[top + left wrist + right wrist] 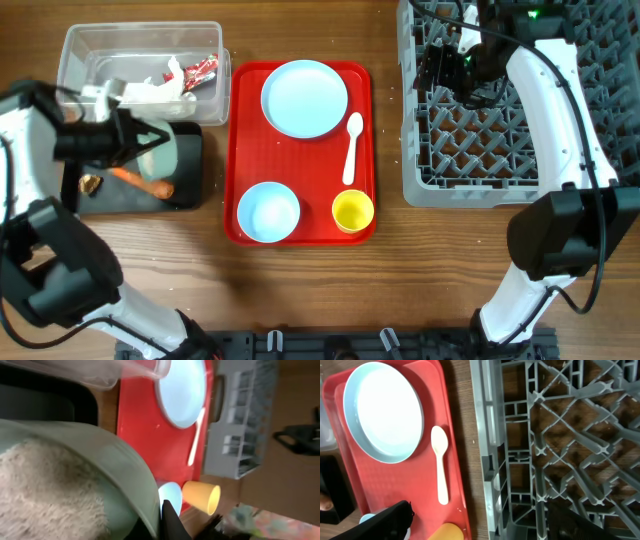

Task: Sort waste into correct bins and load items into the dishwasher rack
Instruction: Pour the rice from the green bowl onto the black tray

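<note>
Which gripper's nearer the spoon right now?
Right. The right gripper is over the rack near its spoon-side edge, close to the spoon; the left gripper holds the green bowl over the black tray, beyond the red tray.

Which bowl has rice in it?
The green bowl, held over the black tray by the left hand, has rice. The blue bowl on the red tray is empty.

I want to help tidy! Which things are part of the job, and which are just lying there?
Job: white wrapper, red wrapper, carrot, rice, pale green bowl, plate, blue bowl, yellow cup, spoon, clear tub, black tray, rack.
Just there: red tray, table.
</note>
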Motion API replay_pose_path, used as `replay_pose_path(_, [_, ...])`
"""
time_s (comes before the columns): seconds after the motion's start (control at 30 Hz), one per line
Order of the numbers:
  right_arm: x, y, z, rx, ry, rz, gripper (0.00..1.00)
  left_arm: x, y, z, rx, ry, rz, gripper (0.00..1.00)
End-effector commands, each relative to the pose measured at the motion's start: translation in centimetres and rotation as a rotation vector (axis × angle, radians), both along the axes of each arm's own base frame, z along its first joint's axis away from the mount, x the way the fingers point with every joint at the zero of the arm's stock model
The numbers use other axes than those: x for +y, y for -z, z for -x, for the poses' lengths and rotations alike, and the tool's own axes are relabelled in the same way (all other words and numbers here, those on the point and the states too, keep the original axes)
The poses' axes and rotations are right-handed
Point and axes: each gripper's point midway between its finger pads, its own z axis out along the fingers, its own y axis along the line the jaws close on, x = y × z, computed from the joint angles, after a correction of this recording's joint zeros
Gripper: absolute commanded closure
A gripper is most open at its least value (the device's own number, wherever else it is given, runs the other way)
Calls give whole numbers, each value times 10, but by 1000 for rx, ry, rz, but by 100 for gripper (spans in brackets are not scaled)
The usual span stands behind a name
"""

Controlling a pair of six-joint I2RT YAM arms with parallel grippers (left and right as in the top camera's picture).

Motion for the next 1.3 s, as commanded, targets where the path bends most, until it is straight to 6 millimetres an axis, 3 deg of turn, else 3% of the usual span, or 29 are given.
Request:
replay_pose_path(0.0, [4,-9,4,-20,-23,-21,11,11,-19,-1,-208,-51,162,96])
replay_pose_path(0.2, [4,-9,4,-19,-23,-21,11,36,-23,-3,-356,-160,275,96])
replay_pose_path(0.53, [4,-9,5,-15,-24,-20,11,46,-28,-16,-484,-137,233,96])
replay_pose_path(0.77, [4,-9,5,-15,-24,-21,11,59,-64,-13,-588,-206,412,96])
replay_pose_path(1.07, [7,-9,6,-13,-31,-38,11,70,-67,-10,-411,-319,552,96])
replay_pose_path(1.27, [7,-9,8,-4,-31,-37,11,70,-67,-10,-400,-324,560,96])
